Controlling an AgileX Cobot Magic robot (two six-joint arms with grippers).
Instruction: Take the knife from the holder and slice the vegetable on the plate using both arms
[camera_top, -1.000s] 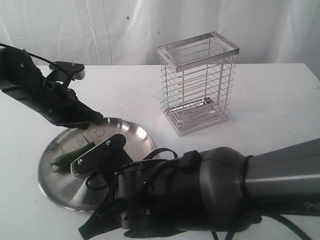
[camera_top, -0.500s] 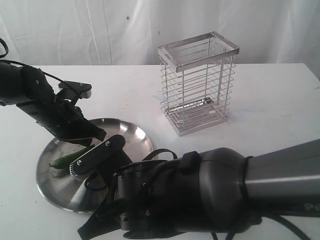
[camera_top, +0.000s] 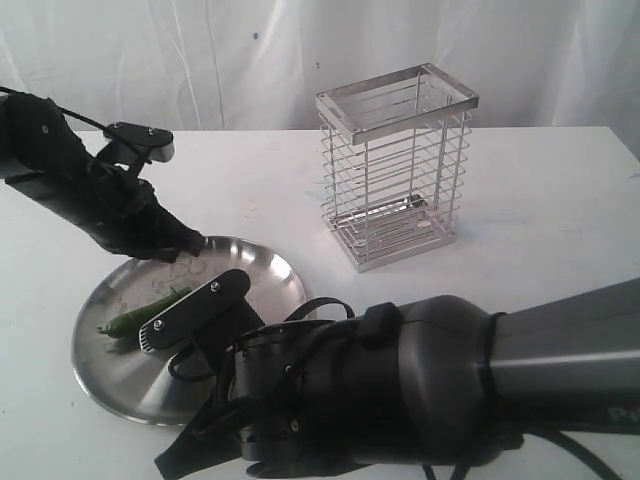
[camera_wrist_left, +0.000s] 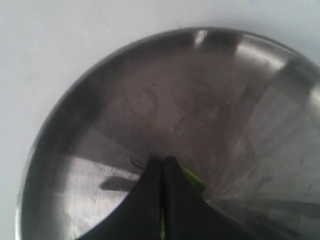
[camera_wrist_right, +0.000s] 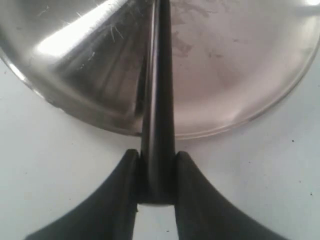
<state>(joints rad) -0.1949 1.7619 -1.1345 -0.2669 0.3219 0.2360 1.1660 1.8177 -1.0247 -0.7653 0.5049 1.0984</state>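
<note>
The steel plate (camera_top: 268, 272) lies at the front left of the white table. On it rests the dark-green vegetable (camera_top: 130, 320), partly behind a black part of my right arm (camera_top: 400, 390). My left gripper (camera_top: 188, 245) hangs shut over the plate's far rim. In the left wrist view its closed fingertips (camera_wrist_left: 162, 161) hover above the plate (camera_wrist_left: 125, 100), with the vegetable (camera_wrist_left: 192, 177) showing just beneath them, not held. My right gripper (camera_wrist_right: 156, 160) is shut on the black handle of the knife (camera_wrist_right: 157, 75). The knife reaches out edge-on over the near rim of the plate (camera_wrist_right: 225, 75).
The wire holder (camera_top: 395, 165) stands upright at the back middle of the table, beyond the plate. A white curtain hangs behind the table. My right arm fills the front of the exterior view and hides the table's near edge.
My left gripper dipped toward the vegetable half a second ago and has since risen back to the plate's far rim. The right arm and knife have stayed still.
</note>
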